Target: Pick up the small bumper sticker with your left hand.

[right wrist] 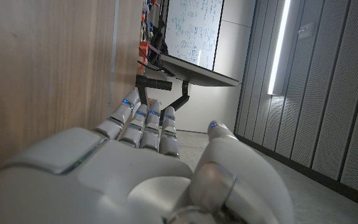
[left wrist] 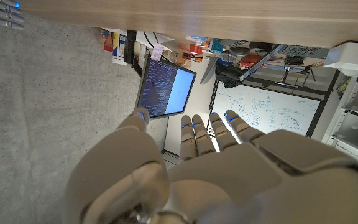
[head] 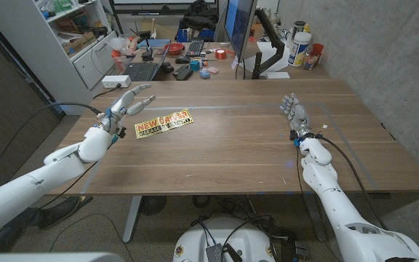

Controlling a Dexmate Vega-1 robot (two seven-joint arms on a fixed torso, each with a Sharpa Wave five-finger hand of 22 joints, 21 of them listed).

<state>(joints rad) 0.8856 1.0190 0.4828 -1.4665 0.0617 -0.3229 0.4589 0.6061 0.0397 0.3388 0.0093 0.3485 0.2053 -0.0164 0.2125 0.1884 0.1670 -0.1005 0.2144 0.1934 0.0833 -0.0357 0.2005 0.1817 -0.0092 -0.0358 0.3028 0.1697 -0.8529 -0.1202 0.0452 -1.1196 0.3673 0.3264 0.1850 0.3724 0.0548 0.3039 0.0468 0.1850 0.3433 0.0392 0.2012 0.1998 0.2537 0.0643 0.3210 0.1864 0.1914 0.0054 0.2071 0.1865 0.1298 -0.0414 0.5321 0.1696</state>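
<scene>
On the table before you, the yellow sticker (head: 164, 124) carries bold red capitals that read "NEW DRIVER"; a smaller second line beneath them is too fine to make out. In your left wrist view, the monitor (left wrist: 165, 90) shows rows of text and the whiteboard (left wrist: 272, 113) bears handwritten notes and sketches, none of it legible.

Wooden table (head: 238, 156), concrete wall (head: 384, 51) right, monitor (head: 240, 25) at back (cluttered desk), whiteboard (left wrist: 272, 112).
</scene>
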